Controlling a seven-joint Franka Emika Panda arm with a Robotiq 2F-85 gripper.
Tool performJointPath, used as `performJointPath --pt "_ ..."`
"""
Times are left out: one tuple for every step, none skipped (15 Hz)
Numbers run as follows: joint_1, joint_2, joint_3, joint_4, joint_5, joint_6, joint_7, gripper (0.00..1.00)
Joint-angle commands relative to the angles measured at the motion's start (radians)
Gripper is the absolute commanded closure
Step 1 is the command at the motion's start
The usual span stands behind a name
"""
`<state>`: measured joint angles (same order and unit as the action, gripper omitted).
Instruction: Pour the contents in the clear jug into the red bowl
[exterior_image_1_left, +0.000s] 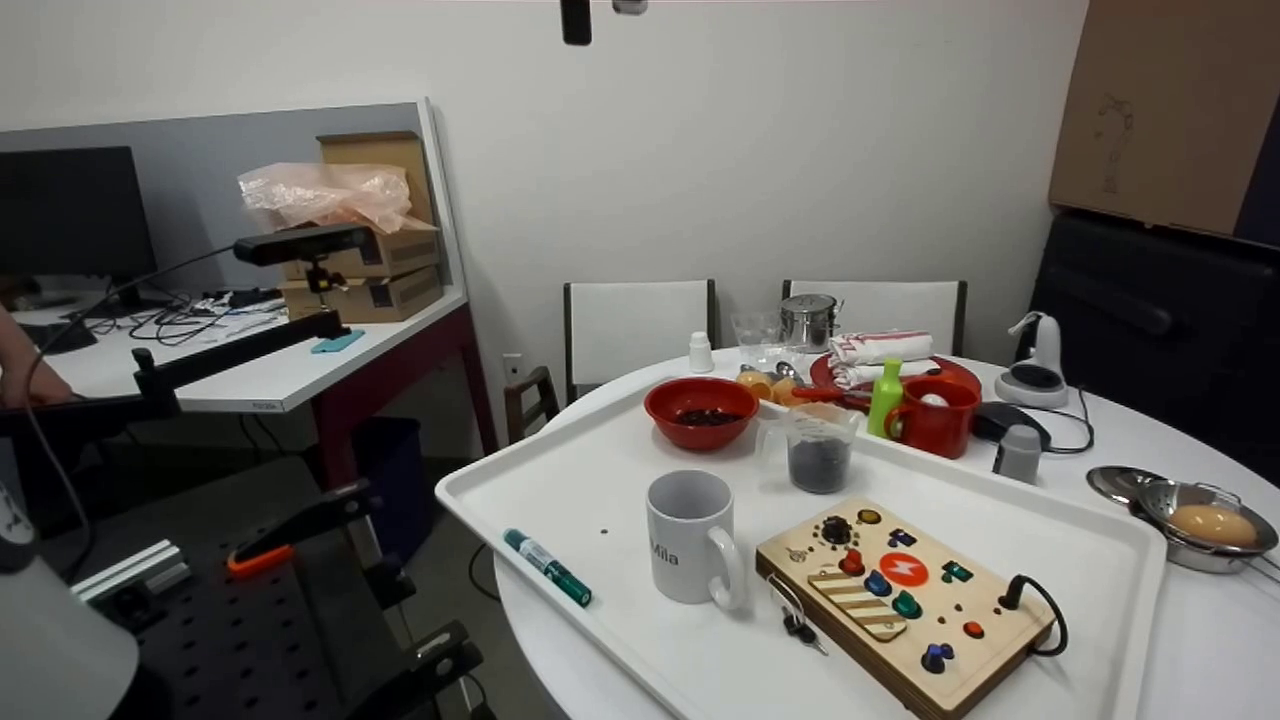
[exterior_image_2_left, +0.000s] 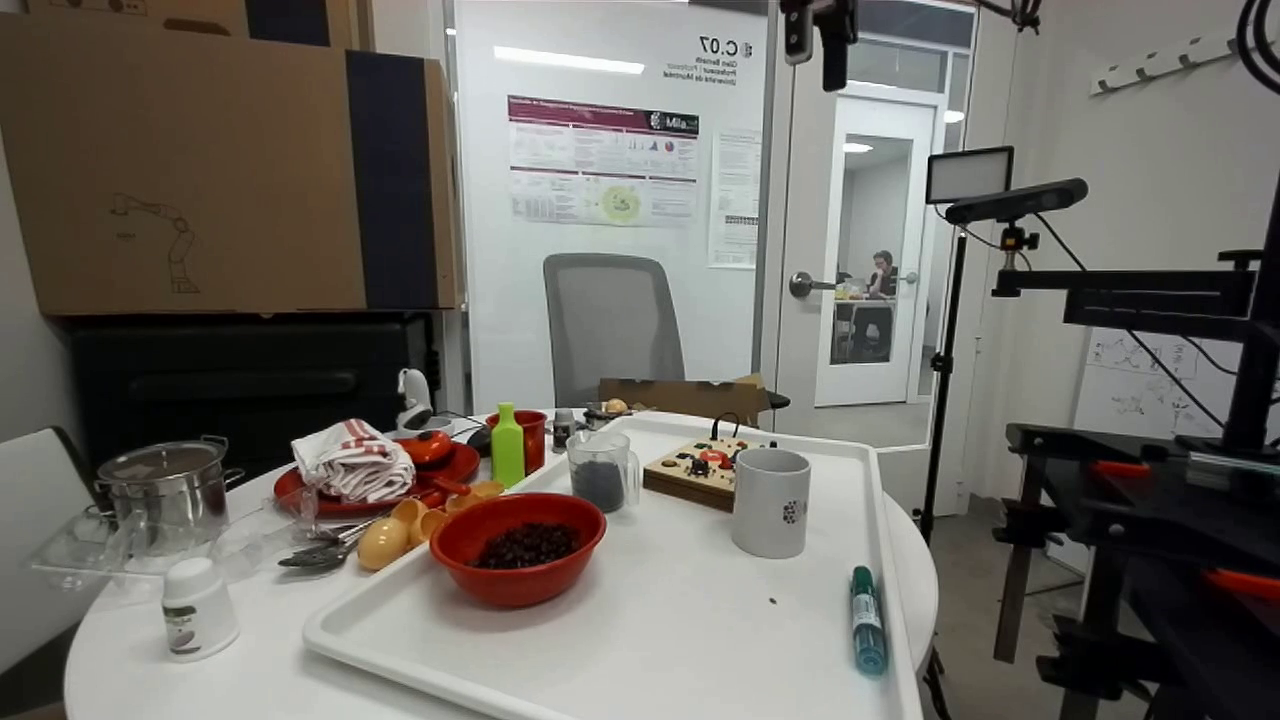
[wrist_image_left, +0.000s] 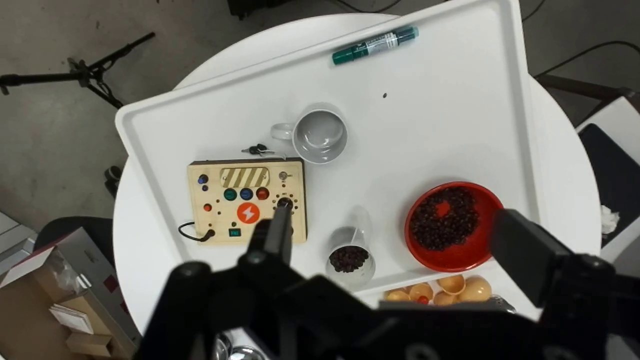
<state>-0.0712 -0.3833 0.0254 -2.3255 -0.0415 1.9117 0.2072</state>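
The clear jug stands upright on the white tray with dark beans inside; it shows in both exterior views (exterior_image_1_left: 819, 455) (exterior_image_2_left: 600, 482) and in the wrist view (wrist_image_left: 361, 274). Its handle points toward the tray's middle. The red bowl, shallow and round, sits beside the jug on the tray, apart from it, in both exterior views (exterior_image_1_left: 692, 434) (exterior_image_2_left: 512, 588) and in the wrist view (wrist_image_left: 452, 261). Dark beans lie in the bowl too. My gripper (wrist_image_left: 395, 215) is open and empty, high above the tray. Its fingertips show at the top edge of both exterior views (exterior_image_1_left: 600, 15) (exterior_image_2_left: 818, 45).
A grey-white mug (exterior_image_1_left: 690, 535) and a wooden panel box (exterior_image_1_left: 900, 600) with knobs and a cable share the tray (exterior_image_1_left: 610, 560) with a green marker (exterior_image_1_left: 548, 567). Yellow eggshells (exterior_image_2_left: 400, 535), a green bottle (exterior_image_2_left: 507, 450) and a red mug (exterior_image_1_left: 935, 420) stand just beyond the tray's edge.
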Motion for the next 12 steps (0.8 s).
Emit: performJointPath --pt "0.04 0.143 0.051 0.018 -0.008 0.133 0.054 0.0" --pt "0.05 0.188 0.064 0.03 -0.02 0.173 0.056 0.0" --pt "0.064 0.247 0.066 0.049 -0.004 0.215 0.032 0.0" --pt "0.071 0.296 0.072 0.069 -0.011 0.245 0.029 0.0" --pt "0.079 0.35 0.073 0.095 -0.011 0.268 0.027 0.0" --pt "0.082 0.409 0.071 0.126 -0.017 0.285 0.042 0.0" --pt "0.085 0.455 0.066 0.156 -0.022 0.289 0.051 0.0" --pt "0.085 0.503 0.058 0.189 -0.039 0.284 0.08 0.0" --pt "0.087 0.541 0.048 0.219 -0.046 0.272 0.106 0.0" --pt "0.091 0.566 0.035 0.243 -0.048 0.255 0.137 0.0" --pt "0.097 0.489 0.038 0.158 -0.016 0.287 0.075 0.0" --pt "0.097 0.525 0.029 0.184 -0.02 0.287 0.089 0.0"
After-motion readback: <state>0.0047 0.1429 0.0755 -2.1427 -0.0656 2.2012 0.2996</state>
